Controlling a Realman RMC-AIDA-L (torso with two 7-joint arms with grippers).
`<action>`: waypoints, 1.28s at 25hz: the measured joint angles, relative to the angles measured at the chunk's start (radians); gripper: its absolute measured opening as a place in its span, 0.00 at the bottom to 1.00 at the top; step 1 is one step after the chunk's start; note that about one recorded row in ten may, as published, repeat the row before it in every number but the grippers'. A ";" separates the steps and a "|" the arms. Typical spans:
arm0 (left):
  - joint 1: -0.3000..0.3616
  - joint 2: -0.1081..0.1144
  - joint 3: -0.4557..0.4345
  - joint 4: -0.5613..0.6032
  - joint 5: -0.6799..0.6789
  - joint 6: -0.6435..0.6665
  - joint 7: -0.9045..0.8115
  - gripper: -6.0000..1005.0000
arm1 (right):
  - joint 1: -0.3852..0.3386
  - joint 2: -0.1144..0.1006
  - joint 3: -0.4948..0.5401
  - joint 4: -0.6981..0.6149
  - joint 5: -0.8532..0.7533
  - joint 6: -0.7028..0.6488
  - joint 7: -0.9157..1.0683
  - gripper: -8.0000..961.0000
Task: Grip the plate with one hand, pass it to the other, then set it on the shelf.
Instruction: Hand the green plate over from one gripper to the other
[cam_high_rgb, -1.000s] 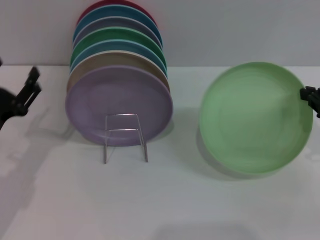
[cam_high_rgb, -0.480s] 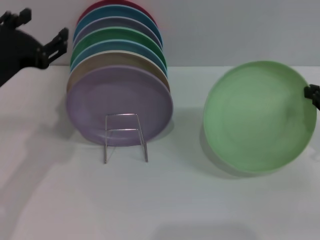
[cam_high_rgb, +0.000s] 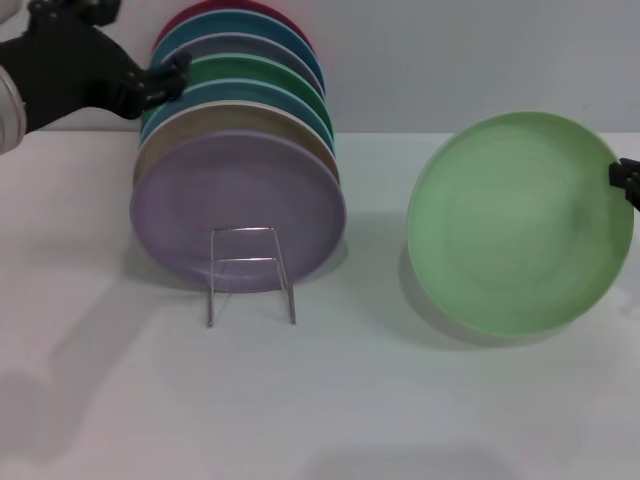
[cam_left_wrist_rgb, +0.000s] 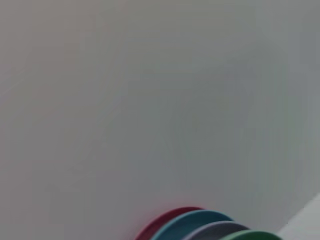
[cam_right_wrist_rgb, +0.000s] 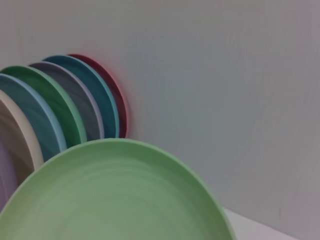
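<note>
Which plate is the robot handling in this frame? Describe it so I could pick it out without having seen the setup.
Start at the row of coloured plates standing on the white table. To their right, apart from them, is the pale light-green plate, tilted up with the right gripper at its right edge. It is the only plate outside the row, and lighter than the darker green plate.

The round matte plastic plate (cam_high_rgb: 520, 222) is plain pale light green; the foremost racked round plate (cam_high_rgb: 238, 210) is plain lavender.
</note>
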 joint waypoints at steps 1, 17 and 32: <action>-0.002 -0.050 -0.058 -0.005 -0.060 -0.063 0.103 0.78 | -0.001 0.000 0.000 0.000 0.007 0.000 -0.009 0.03; -0.049 -0.185 -0.276 -0.037 -0.332 -0.412 0.380 0.78 | -0.049 0.004 -0.002 -0.016 0.126 0.009 -0.251 0.03; -0.115 -0.191 -0.186 0.029 -0.450 -0.498 0.360 0.78 | -0.060 0.003 -0.018 -0.042 0.206 0.042 -0.406 0.03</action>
